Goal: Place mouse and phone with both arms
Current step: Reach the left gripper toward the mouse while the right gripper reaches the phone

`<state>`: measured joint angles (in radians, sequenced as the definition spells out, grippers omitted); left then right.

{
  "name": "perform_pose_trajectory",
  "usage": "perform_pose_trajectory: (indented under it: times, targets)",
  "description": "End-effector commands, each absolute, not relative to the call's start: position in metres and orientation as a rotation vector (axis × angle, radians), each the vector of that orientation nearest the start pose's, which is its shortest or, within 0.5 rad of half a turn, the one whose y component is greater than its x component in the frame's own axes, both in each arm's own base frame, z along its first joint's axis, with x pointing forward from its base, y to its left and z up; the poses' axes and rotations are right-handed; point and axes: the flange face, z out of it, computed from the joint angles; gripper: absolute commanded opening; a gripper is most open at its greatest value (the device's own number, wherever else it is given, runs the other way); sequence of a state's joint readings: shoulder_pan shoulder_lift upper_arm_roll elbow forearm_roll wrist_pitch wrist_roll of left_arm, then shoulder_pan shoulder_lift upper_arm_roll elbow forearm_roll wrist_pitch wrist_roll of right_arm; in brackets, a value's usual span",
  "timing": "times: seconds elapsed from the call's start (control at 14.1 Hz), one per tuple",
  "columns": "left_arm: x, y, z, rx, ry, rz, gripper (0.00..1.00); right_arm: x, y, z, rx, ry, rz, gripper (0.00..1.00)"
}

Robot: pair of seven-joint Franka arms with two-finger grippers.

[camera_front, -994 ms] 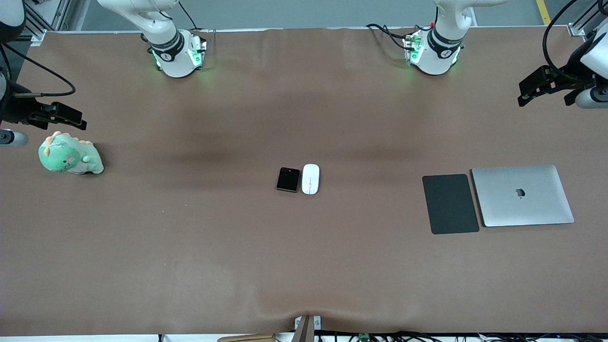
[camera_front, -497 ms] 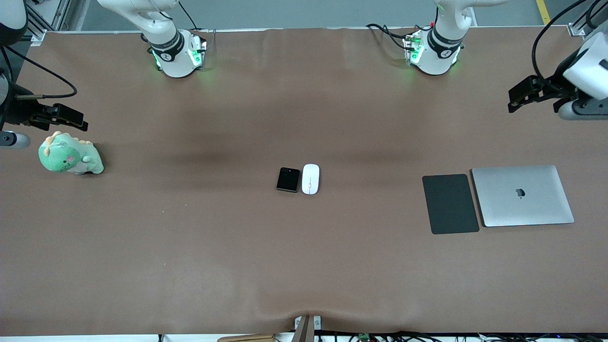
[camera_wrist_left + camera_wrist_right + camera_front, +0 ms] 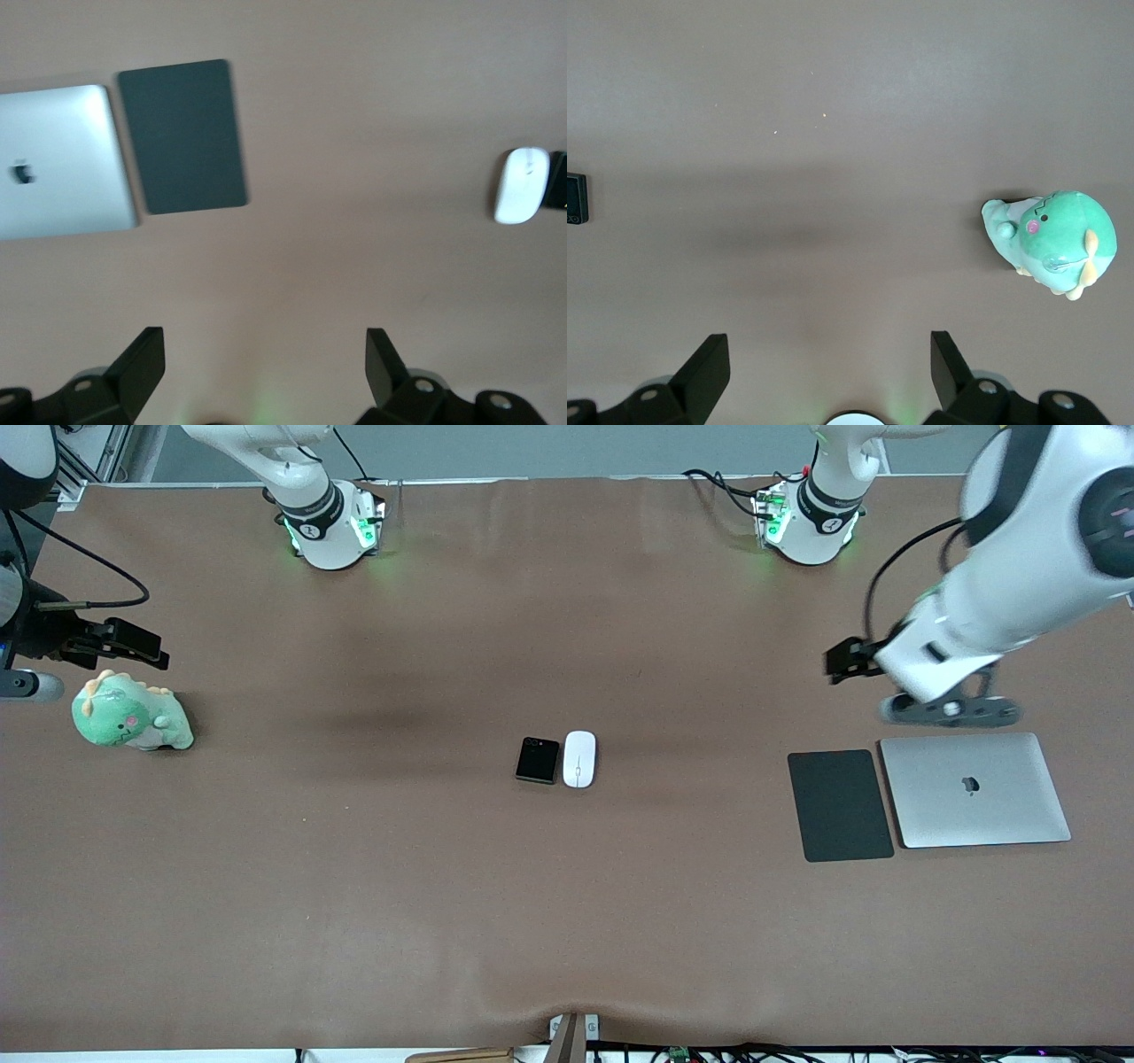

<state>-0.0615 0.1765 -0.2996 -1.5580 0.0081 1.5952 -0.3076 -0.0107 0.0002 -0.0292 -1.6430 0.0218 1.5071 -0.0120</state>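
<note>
Looking from the front, mouse [image 3: 579,759] and phone [image 3: 538,760] lie touching mid-table. Left gripper [image 3: 265,365], spread wide, hangs over bare table near the mouse pad [image 3: 182,135]; right gripper [image 3: 825,367], likewise spread, hangs over bare table beside the plush toy [image 3: 1051,242]. Both items look light, rigid, slick (pinch their long edges).

Small glossy white oval computer mouse [image 3: 579,759] with a thin centre line, lying flat on the brown table near its middle, long axis running toward the front camera. Just beside it, on the side toward the right arm's end, a small nearly square black phone [image 3: 538,760] with rounded corners and tiny camera dots at one corner, also flat, turned slightly askew. Edges close together, possibly touching.
</note>
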Motion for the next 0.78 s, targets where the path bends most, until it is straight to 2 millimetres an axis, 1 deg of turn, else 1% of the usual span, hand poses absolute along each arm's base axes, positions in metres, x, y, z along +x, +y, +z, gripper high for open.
perform_pose_trajectory:
  times: [0.0,0.07,0.14,0.28,0.43,0.57,0.71]
  targets:
    - [0.561,-0.261,0.488,-3.161,0.004,0.184,1.00,0.549,-0.005,0.586,-3.109,0.067,0.215,1.00]
    - [0.558,-0.291,0.467,-3.166,-0.054,0.174,1.00,0.550,0.006,0.584,-3.110,0.072,0.221,1.00]
    - [0.555,-0.316,0.447,-3.169,-0.105,0.173,1.00,0.552,0.018,0.582,-3.113,0.084,0.217,1.00]
    - [0.545,-0.367,0.408,-3.172,-0.128,0.163,1.00,0.560,0.038,0.569,-3.117,0.104,0.224,1.00]
    - [0.541,-0.400,0.366,-3.185,-0.145,0.139,1.00,0.572,0.057,0.552,-3.104,0.113,0.212,1.00]
    - [0.530,-0.435,0.330,-3.201,-0.096,0.116,1.00,0.582,0.076,0.533,-3.074,0.143,0.219,1.00]
    - [0.529,-0.460,0.299,-3.194,-0.090,0.084,1.00,0.592,0.101,0.510,-3.068,0.157,0.218,1.00]
